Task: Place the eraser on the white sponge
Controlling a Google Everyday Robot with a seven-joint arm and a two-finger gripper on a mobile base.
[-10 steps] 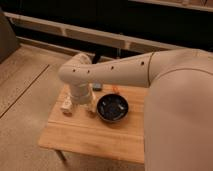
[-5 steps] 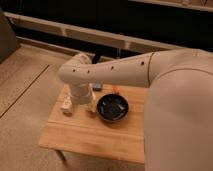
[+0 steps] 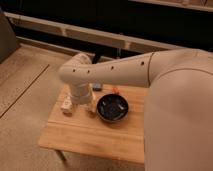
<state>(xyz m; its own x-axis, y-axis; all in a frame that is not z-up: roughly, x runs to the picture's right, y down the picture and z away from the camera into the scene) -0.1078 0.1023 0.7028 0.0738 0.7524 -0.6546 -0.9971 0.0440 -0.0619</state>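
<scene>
Gripper (image 3: 85,106): well above table (image 3: 75,140), jaws spread wide
Eraser (image 3: 97,87): guessing dark block, just behind
White sponge (image 3: 66,105): close left

Nothing legible anywhere: no text, label, brand, number or sign. None on the wooden table (image 3: 95,137), none on the dark bowl (image 3: 112,107), none on the pale robot arm (image 3: 115,72). None on the gripper (image 3: 90,107) either, well above the table just left of the bowl, below the arm's bend, jaws spread wide.
</scene>
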